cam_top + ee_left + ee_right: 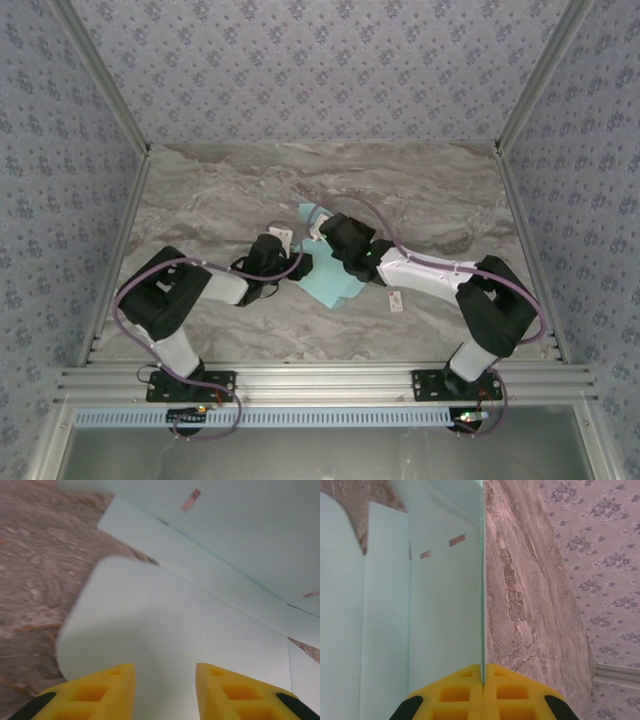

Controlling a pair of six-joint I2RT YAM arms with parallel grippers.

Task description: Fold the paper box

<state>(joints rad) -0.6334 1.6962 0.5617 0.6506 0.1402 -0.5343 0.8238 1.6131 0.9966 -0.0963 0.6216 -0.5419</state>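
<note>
Your right gripper clamps an edge of the pale turquoise card paper box. At its nine o'clock, your left gripper has jaws apart over a rounded flap.

The paper box has one blurred flap.

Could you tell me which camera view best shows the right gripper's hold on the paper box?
The right wrist view: the right gripper is shut on the edge of the paper box, seen edge-on. The top view shows the box partly covered by both arms. The left wrist view shows a rounded flap beyond the left gripper.
</note>
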